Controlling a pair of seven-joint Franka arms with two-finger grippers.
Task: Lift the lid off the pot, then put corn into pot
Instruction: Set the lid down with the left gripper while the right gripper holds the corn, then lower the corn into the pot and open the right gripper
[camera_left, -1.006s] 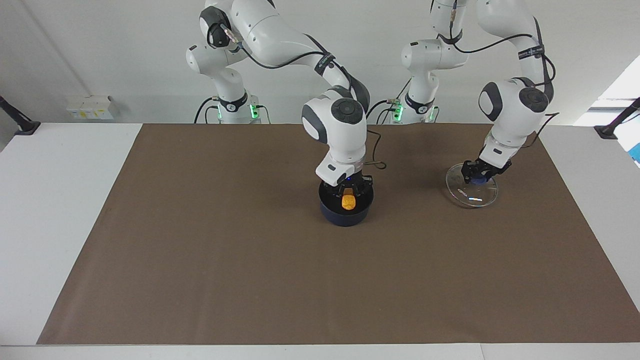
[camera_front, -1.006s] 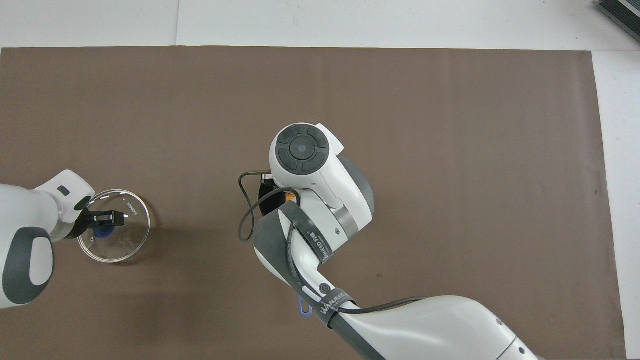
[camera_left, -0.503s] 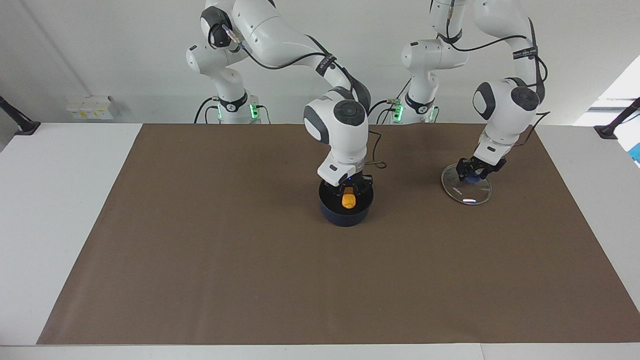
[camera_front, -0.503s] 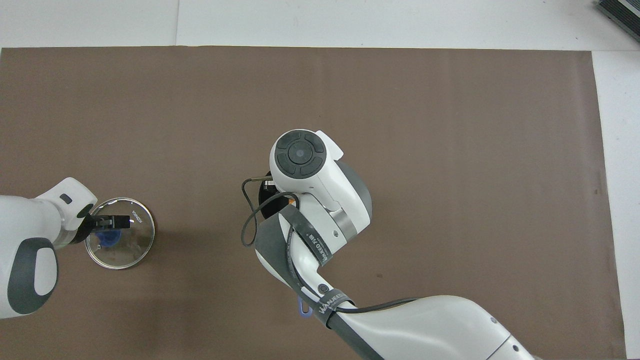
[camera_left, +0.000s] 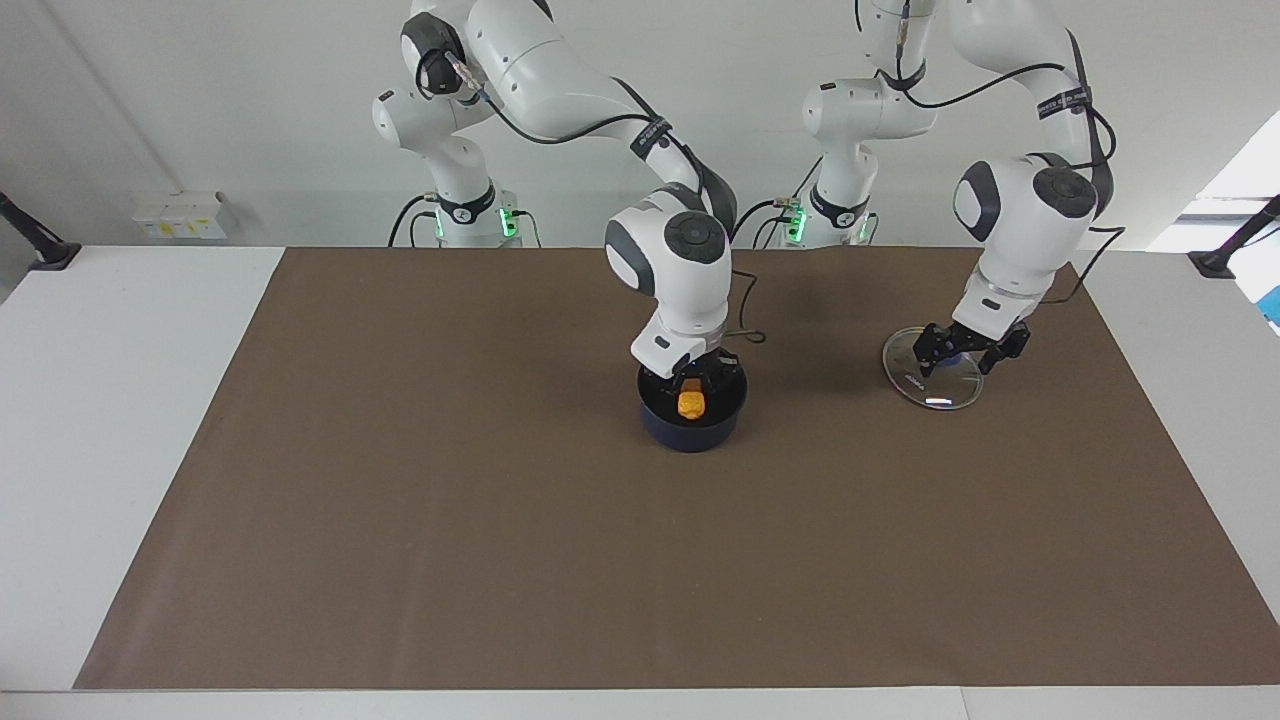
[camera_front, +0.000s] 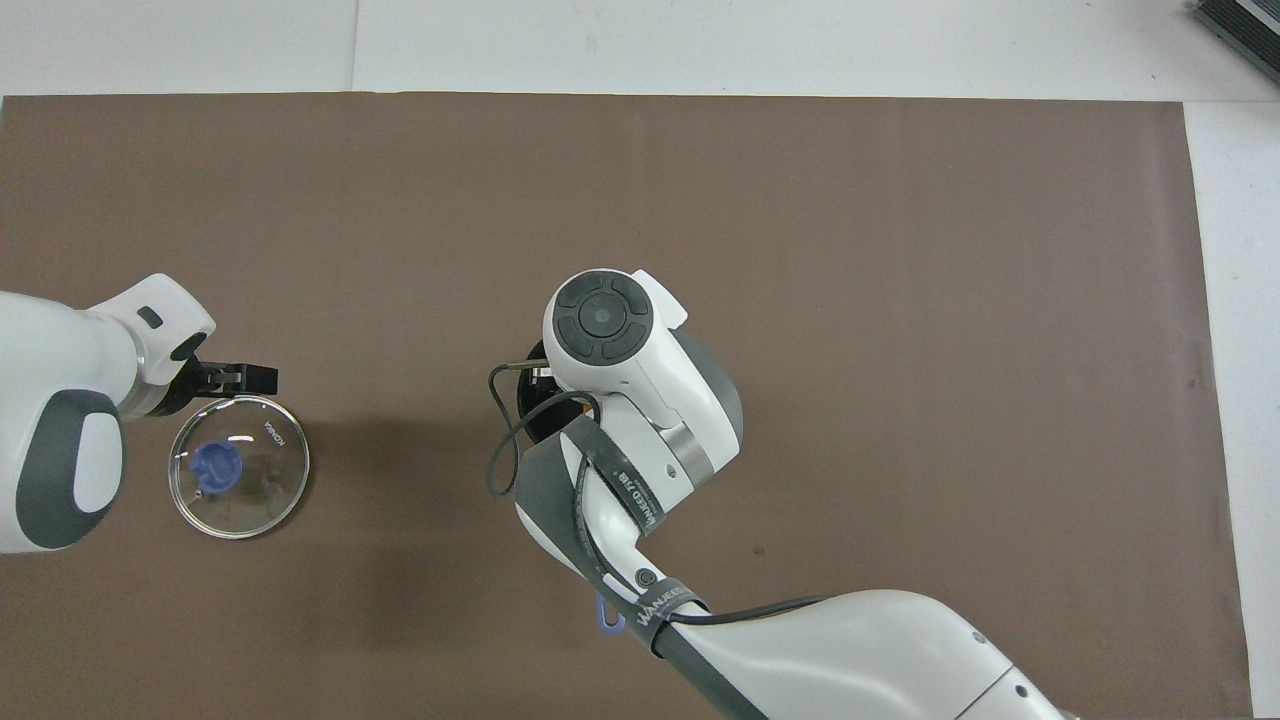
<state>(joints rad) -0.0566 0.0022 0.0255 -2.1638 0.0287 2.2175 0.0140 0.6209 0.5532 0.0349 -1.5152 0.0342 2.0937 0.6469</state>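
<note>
With the lid (camera_left: 933, 378) already lying flat on the brown mat (camera_left: 400, 520), toward the left arm's end of the table and well apart from the pot (camera_left: 692, 412), the first step of the task reads as complete. The pot stands open near the middle of the mat, and the corn (camera_left: 690, 403) is upright in its mouth, between the opening fingers of the right gripper (camera_left: 692, 385); whether the cob's lower end touches the pot's black floor cannot be told. What appears to remain is to finish the release of the corn, already under way, and the withdrawal of the right arm. That arm reaches in from its base, elbow high, with its wrist bent steeply down over the pot, so that in the overhead view it hides nearly all of the pot and the cob. The left gripper (camera_left: 968, 345) hovers just above the lid's edge with its fingers spread apart, gripping nothing; the blue knob (camera_front: 215, 466) is fully exposed in the overhead view, clear of the fingers, while the forearm slants down from a raised elbow.
</note>
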